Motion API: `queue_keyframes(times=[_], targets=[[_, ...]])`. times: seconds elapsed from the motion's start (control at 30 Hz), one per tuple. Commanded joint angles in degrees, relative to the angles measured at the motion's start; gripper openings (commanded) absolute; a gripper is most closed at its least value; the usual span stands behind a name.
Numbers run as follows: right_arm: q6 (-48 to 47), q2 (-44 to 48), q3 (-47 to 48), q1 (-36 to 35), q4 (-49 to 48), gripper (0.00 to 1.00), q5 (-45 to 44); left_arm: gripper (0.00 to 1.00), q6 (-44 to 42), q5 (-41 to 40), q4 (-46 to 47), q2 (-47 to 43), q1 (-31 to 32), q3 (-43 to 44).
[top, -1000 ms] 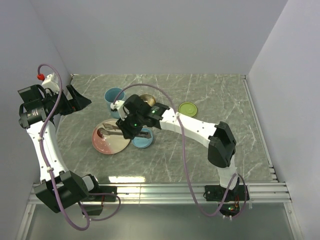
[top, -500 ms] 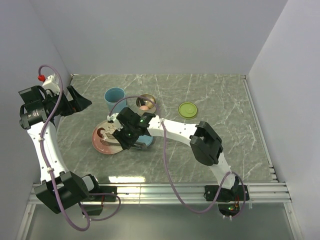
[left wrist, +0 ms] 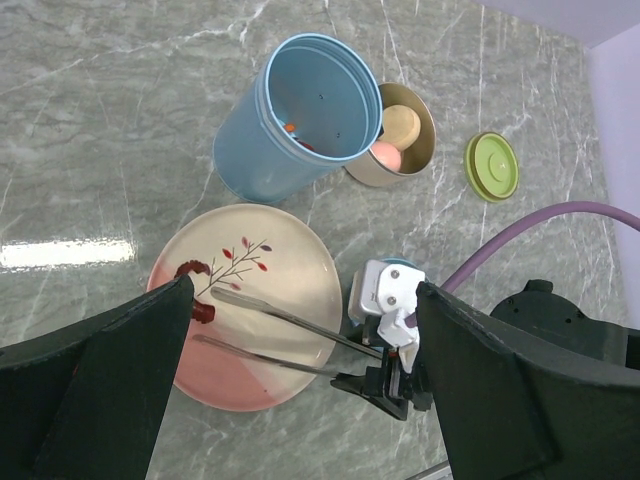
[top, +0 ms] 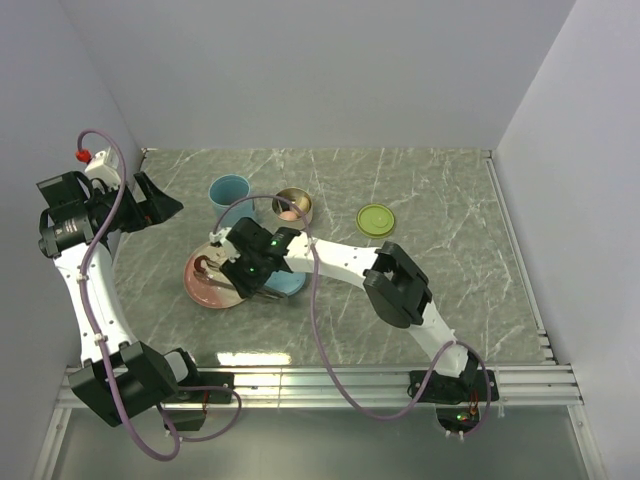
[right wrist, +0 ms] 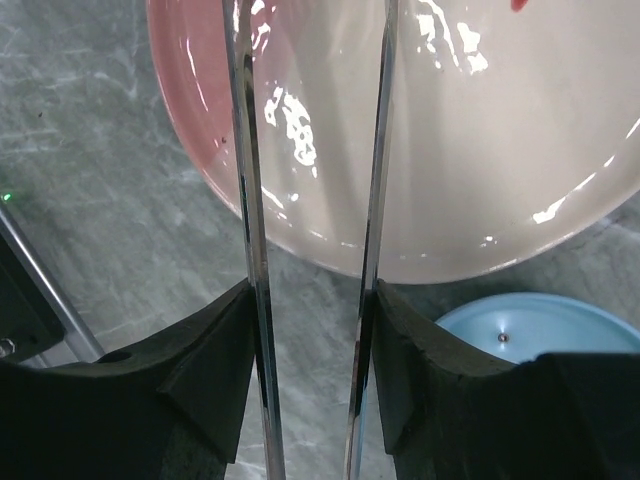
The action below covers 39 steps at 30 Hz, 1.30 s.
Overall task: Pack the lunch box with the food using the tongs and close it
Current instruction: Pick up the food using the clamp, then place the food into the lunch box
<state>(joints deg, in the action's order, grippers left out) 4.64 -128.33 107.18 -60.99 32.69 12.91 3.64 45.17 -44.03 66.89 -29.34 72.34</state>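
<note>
My right gripper [right wrist: 312, 300] is shut on the silver tongs [left wrist: 275, 327], one pad [right wrist: 215, 350] pressing each arm. The tongs' arms stand spread, and their tips reach over the left part of the pink-and-cream plate [left wrist: 300, 260]. A red shrimp-like bit of food [left wrist: 192, 268] lies on the plate by the tips. The tall blue lunch box tub [left wrist: 300, 115] stands behind the plate with an orange bit inside. A gold bowl [left wrist: 425, 150] beside it holds a beige egg [left wrist: 402, 125] and a pink piece. My left gripper [top: 160, 205] hangs open, high at the left, holding nothing.
A round blue lid [right wrist: 530, 330] lies flat just right of the plate, under my right wrist. A green lid [top: 376, 218] lies further right on the marble top. White walls close in the left, back and right sides.
My right arm has come down, lowering the tongs over the plate. The left arm has stayed still.
</note>
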Motion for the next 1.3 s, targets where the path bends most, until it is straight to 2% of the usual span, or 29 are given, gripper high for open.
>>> queue_keyframes(times=[0.0, 0.3, 0.67, 1.03, 1.27], targets=[[0.19, -0.78, 4.44, 0.08, -1.75, 0.53, -0.51, 0.99, -0.92, 0.71, 0.88, 0.34, -0.45, -0.35], [-0.34, -2.36, 6.2, 0.43, -0.96, 0.43, -0.34, 0.99, -0.65, 1.77, 0.79, 1.13, -0.72, 0.17], [-1.22, 7.47, 3.22, 0.87, 0.89, 0.29, 2.38, 0.99, -0.74, 2.65, 0.0, 1.22, -0.98, 0.96], [-2.09, 21.8, -1.18, 4.91, 3.25, 0.28, 6.34, 0.99, -1.09, 5.19, -1.06, 0.96, -1.24, 2.28], [-3.85, 24.54, 1.71, 12.03, 4.49, 0.28, 5.11, 0.99, 0.05, 5.55, 0.52, 0.78, -1.33, 2.29]])
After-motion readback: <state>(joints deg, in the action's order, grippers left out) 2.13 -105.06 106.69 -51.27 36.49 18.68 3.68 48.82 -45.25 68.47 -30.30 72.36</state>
